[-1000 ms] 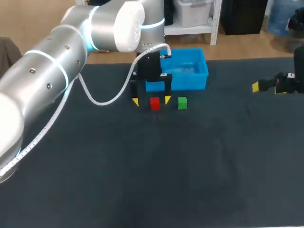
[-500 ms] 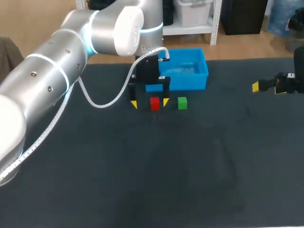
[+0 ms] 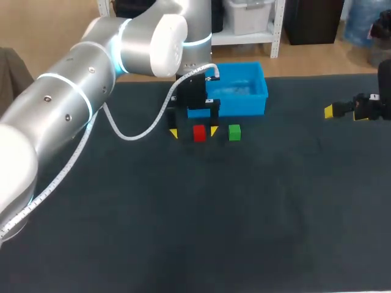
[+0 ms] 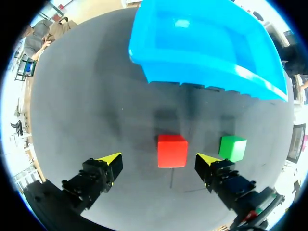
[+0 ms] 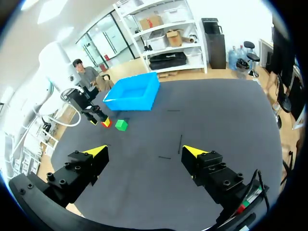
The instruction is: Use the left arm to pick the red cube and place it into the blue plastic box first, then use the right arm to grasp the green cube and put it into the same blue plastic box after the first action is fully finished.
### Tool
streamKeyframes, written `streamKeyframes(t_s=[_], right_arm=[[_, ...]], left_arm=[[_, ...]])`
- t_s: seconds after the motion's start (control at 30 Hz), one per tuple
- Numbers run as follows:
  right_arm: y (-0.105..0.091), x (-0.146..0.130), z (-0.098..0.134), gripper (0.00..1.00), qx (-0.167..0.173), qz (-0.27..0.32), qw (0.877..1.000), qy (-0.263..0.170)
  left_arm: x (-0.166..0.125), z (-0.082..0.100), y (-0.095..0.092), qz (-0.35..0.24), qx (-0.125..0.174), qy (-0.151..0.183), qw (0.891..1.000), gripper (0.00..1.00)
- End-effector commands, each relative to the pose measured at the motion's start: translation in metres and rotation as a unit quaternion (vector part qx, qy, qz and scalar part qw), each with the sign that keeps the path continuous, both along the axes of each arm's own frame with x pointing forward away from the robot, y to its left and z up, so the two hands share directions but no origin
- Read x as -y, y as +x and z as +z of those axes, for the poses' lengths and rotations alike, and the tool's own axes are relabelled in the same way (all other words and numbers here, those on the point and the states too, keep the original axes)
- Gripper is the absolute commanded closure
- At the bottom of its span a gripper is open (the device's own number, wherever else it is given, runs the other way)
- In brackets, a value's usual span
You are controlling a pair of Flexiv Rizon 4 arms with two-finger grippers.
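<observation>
Left wrist view: left gripper (image 4: 159, 161) wide open, holding nothing, straddling the red cube (image 4: 172, 150), which sits on the mat (image 4: 96, 96) just short of the blue plastic box (image 4: 211, 67). Looks light, rigid and flat-sided to me, so I'd pinch two opposite faces, mid-height.

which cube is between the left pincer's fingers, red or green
The red cube, between the open left pincer's yellow tips with gaps on both sides. The green cube lies outside them, beside one finger.
</observation>
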State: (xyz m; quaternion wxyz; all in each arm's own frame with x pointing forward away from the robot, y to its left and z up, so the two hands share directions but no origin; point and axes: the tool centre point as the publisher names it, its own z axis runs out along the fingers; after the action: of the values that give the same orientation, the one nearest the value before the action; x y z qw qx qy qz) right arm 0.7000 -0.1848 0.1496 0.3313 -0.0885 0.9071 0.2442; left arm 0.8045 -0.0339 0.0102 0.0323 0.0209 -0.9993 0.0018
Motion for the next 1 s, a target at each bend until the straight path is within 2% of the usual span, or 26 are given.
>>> streamKeyframes(t_s=[0.03, 0.67, 1.0], right_arm=[[0.0, 0.0, 0.0, 0.0, 0.0, 0.0, 1.0, -0.001], [0.0, 0.0, 0.0, 0.0, 0.0, 0.0, 1.0, -0.001], [0.0, 0.0, 0.0, 0.0, 0.0, 0.0, 1.0, -0.001]], left_arm=[[0.007, -0.003, 0.015, -0.003, -0.07, 0.003, 0.998, 0.0], [0.001, -0.017, 0.009, 0.006, -0.091, 0.009, 0.996, 0.0], [-0.001, -0.024, 0.008, 0.004, -0.093, 0.008, 0.996, 0.0]])
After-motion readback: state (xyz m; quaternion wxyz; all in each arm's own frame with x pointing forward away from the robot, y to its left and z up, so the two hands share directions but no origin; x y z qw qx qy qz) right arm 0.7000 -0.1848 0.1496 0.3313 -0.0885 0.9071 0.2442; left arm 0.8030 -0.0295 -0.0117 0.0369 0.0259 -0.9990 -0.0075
